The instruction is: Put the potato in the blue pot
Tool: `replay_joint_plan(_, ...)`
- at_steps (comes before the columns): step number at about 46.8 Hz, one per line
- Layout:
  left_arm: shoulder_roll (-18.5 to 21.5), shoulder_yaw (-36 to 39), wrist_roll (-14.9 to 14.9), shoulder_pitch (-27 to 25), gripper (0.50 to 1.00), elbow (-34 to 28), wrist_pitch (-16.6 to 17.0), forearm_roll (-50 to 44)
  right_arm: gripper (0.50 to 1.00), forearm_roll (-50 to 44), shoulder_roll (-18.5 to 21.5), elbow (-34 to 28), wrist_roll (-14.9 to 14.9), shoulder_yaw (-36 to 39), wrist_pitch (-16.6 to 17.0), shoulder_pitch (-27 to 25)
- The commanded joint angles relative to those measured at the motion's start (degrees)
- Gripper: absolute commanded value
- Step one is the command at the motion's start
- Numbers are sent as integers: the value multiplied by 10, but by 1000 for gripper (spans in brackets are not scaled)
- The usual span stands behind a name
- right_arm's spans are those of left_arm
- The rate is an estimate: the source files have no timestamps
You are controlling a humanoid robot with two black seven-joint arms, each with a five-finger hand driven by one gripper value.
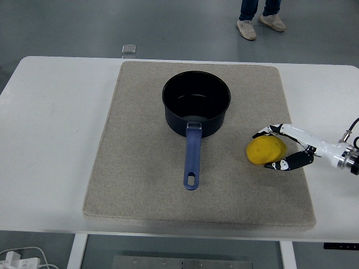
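Observation:
The yellow potato (266, 151) lies on the beige mat (140, 140), right of the blue pot (196, 100). The pot stands upright near the mat's middle back, dark and empty inside, its blue handle (192, 157) pointing toward me. My right hand (270, 149) reaches in from the right edge. Its fingers (262, 133) curl over the potato's far side and the thumb (279, 165) presses its near side, so the hand is shut on the potato. The potato looks to be still touching the mat. My left arm is out of view.
The mat covers most of the white table (50, 123). A person's shoes (261, 23) show on the floor beyond the table's far edge. A small grey object (129, 49) lies on the floor at the back left.

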Motion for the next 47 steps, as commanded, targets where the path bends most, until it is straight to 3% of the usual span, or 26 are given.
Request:
replay_joint_plan(1,0,0,0,0,1000,0,0,0,500,1,0,0,0,0,0,-1)
replay_joint_plan(47,0,0,0,0,1000,0,0,0,500,11,-13,0,0,3,10,21)
